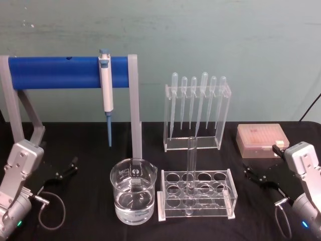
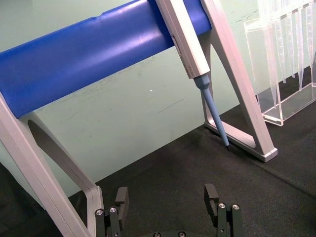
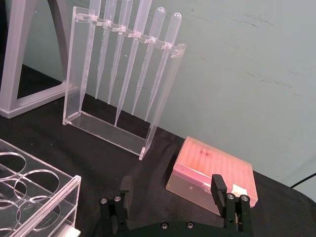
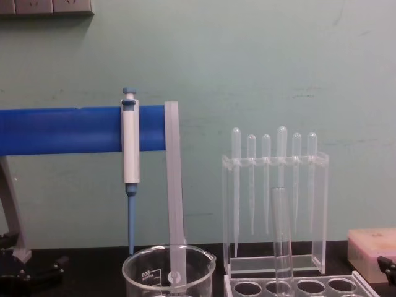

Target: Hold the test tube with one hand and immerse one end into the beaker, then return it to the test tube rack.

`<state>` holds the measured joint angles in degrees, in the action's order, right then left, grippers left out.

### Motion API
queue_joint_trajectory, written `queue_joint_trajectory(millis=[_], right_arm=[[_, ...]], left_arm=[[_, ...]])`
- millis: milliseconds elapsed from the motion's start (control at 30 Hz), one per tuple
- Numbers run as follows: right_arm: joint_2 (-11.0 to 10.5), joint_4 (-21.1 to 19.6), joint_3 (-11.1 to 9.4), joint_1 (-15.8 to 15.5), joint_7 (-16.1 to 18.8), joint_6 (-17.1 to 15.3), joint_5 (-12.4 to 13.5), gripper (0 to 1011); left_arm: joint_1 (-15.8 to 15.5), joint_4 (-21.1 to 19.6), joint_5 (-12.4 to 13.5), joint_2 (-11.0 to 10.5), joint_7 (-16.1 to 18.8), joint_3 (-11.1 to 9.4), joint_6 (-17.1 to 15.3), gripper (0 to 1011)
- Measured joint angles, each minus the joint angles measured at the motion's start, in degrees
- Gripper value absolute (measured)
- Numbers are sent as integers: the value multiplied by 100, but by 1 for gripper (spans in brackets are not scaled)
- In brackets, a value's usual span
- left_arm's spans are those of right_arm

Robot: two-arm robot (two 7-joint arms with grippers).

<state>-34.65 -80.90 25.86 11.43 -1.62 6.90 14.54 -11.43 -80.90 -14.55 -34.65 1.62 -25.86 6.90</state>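
- In the chest view the lower edge cuts off the test tube (image 4: 280, 241) and the beaker (image 4: 168, 272), so their bases are out of sight.
- The rack (image 1: 220, 206) is clear, so it is hard to tell whether the tube sits in the front or the back row. It stands upright in the second hole from the left, its open top well above the rack.
- The head view gives the whole layout. The beaker stands at 9 o'clock of the rack, just beside it and apart from the tube.
- The left gripper (image 1: 65, 169) lies at 9 o'clock of the beaker, well apart from it.
- The right gripper (image 1: 253, 173) lies at 3 o'clock of the rack, with a pink box (image 1: 262, 140) at its 12 o'clock.
- The wrist views show the jaws plainly: both pairs are spread wide with nothing between them, low over the black cloth (image 1: 85, 145).
- The tube is straight, thin clear glass.
- The beaker is a wide glass cylinder with a pour spout and white printed marks, and it holds clear liquid in its lower part.
- At 12 o'clock of the rack, slim plastic pipettes (image 1: 195, 95) with bulb tops hang in a clear stand.
- A white-and-blue pipettor (image 1: 106, 85) hangs on a blue bar.
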Motion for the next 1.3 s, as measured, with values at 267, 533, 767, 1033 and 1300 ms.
queue_joint_trajectory(millis=[267,533,767,1033,1300], right_arm=[[0,0,0,0,0,0,0,1003],[0,0,0,0,0,0,0,1003],[0,0,0,0,0,0,0,1003],[0,0,0,0,0,0,0,1003],[-58,-167,-132,-171,6,0,30,1003]], left_arm=[[0,0,0,0,0,0,0,1000],[0,0,0,0,0,0,0,1000],[0,0,0,0,0,0,0,1000],[0,0,0,0,0,0,0,1000],[0,0,0,0,0,0,0,1000]])
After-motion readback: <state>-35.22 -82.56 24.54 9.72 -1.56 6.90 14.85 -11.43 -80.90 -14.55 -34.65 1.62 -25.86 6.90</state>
